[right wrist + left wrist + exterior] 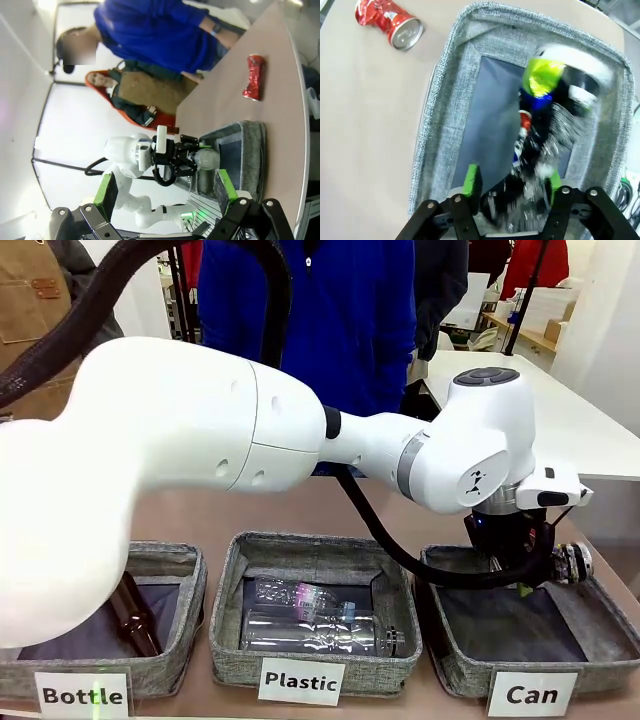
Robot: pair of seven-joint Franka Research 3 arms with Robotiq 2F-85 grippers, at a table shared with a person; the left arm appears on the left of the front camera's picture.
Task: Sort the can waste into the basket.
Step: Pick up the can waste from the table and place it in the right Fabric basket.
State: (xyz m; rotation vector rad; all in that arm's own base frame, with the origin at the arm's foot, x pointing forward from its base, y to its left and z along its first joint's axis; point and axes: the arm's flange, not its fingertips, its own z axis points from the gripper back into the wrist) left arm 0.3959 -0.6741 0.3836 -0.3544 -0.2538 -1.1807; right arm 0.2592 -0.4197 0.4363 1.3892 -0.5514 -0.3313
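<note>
My left arm reaches across to the grey basket labelled "Can". The left gripper hangs just above that basket. Its fingers stand open. The dark blue crushed can shows as a motion-blurred streak between and beyond them, over the dark lining. From the front its silver end sticks out beside the gripper. The shiny red crushed can lies on the tan table past the basket's far rim. My right gripper is open with nothing in it, off to the side of the basket.
The "Plastic" bin holds clear bottles. A brown glass bottle lies in the "Bottle" bin. A person in a blue top stands at the far side. A white table is at the back right.
</note>
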